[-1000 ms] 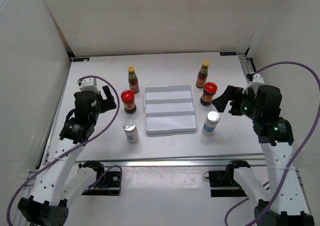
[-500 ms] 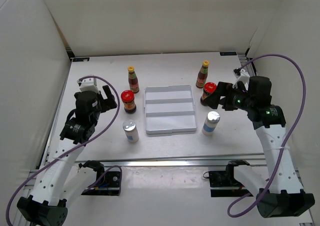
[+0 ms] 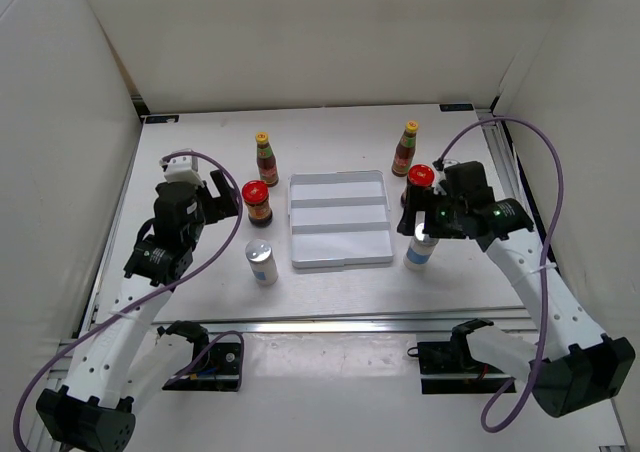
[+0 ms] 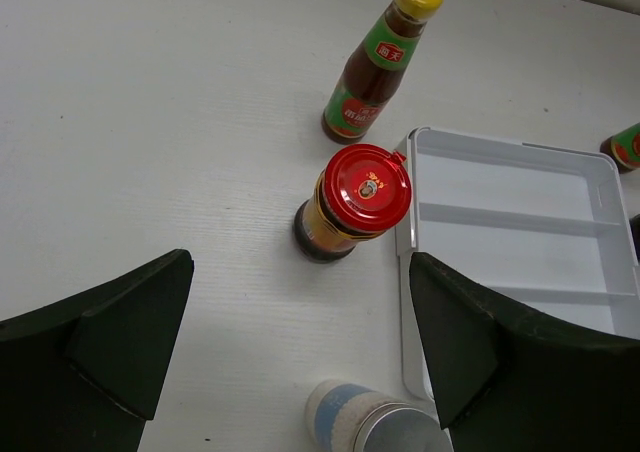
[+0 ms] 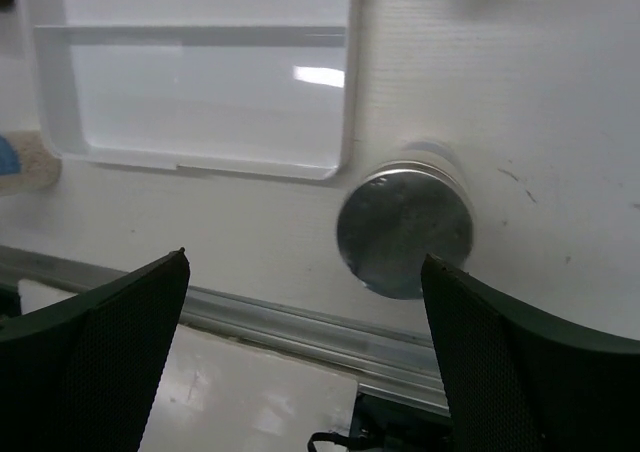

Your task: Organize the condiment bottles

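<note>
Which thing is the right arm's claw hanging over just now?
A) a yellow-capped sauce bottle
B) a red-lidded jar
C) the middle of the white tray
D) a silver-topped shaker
D: the right wrist view looks straight down on the shaker, whose silver top lies below the right gripper and its spread fingers.
</note>
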Action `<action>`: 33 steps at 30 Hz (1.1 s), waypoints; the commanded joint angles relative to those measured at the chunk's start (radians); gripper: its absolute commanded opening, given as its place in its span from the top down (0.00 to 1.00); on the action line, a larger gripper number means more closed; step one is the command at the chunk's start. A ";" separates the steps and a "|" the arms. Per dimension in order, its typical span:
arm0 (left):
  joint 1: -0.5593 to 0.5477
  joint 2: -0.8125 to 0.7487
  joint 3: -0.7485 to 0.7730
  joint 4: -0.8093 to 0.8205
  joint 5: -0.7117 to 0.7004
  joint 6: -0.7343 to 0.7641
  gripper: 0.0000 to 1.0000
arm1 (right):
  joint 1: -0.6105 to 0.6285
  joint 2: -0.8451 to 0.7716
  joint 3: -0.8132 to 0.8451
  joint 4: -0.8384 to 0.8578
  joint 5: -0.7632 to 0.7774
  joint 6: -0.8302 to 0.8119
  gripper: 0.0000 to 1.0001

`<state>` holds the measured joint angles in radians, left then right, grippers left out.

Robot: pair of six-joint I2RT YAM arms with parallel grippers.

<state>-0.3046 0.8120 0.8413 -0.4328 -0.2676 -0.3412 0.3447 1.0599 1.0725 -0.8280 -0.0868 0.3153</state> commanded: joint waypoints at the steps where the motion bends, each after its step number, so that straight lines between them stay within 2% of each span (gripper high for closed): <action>1: -0.005 -0.004 -0.005 0.028 0.028 -0.005 0.00 | 0.007 -0.001 -0.020 -0.037 0.165 0.063 0.00; 16: -0.005 -0.004 -0.015 0.028 -0.021 0.004 0.00 | 0.007 0.132 -0.117 0.035 0.199 0.105 0.00; 19: -0.005 -0.004 -0.015 0.028 -0.030 0.004 0.00 | 0.007 0.141 -0.117 0.035 0.211 0.105 0.17; 21: -0.005 -0.004 -0.015 0.028 -0.030 0.004 0.00 | 0.007 0.132 -0.108 0.035 0.223 0.114 0.35; 22: -0.005 -0.004 -0.015 0.028 -0.030 0.004 0.00 | 0.007 0.121 -0.108 0.035 0.232 0.114 0.39; 23: -0.005 -0.004 -0.015 0.028 -0.030 0.004 0.00 | 0.007 0.121 -0.094 0.035 0.248 0.114 0.48; 28: -0.005 -0.004 -0.015 0.028 -0.057 0.004 0.00 | 0.017 0.077 -0.053 0.010 0.248 0.093 0.71; 33: -0.005 -0.016 -0.036 0.028 -0.154 -0.016 0.00 | 0.112 -0.037 0.041 0.020 0.234 0.058 0.83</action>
<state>-0.3046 0.8135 0.8223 -0.4175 -0.3420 -0.3431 0.4068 1.1038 0.9848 -0.8570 0.1436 0.3985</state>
